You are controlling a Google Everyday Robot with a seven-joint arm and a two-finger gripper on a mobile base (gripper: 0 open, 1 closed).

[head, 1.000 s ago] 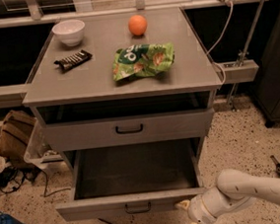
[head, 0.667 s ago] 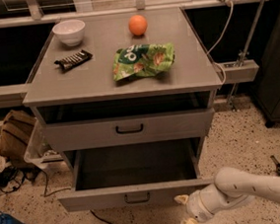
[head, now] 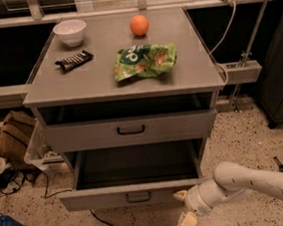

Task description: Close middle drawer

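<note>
Below the tabletop (head: 79,88), your middle drawer (head: 104,197) stands pulled well out, its deep tray open to view and a small black handle (head: 138,197) at the centre of its short front. At that front's right end you see the tool (head: 182,211), low near the floor, its two pale fingers (head: 180,196) spread apart and holding nothing; the upper one is just beside the front's corner. Up top sit a bowl (head: 70,32), an orange (head: 139,25), a chocolate bar (head: 74,60) and a green snack bag (head: 144,61).

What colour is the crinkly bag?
The bag is green, camera view; the gripper is by the middle drawer.
</note>
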